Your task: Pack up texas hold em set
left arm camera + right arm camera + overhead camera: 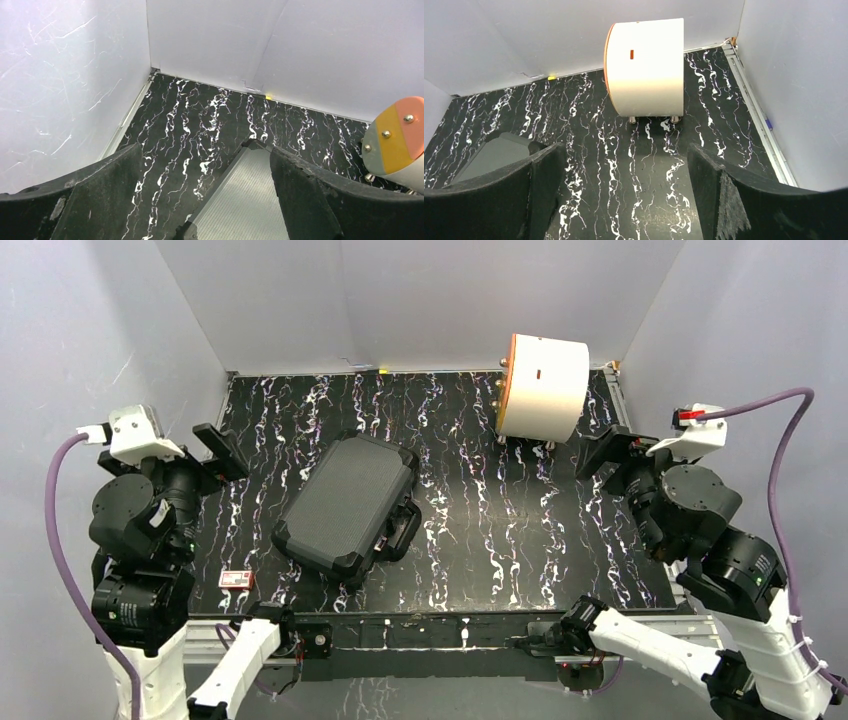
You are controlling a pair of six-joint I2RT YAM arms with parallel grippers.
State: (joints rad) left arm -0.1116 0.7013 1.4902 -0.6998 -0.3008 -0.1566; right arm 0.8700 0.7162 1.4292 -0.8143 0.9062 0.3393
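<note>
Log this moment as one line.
case: shut, mid-table | left gripper: open, empty | right gripper: open, empty | small red box: outside case

No lettering can be read; print on the small red box (236,579) blurs.

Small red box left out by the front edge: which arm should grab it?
Left, probably. The red box lies near-left, beside the base of the left arm; the closed black case sits between it and the right arm. Both jaws open, empty.
</note>
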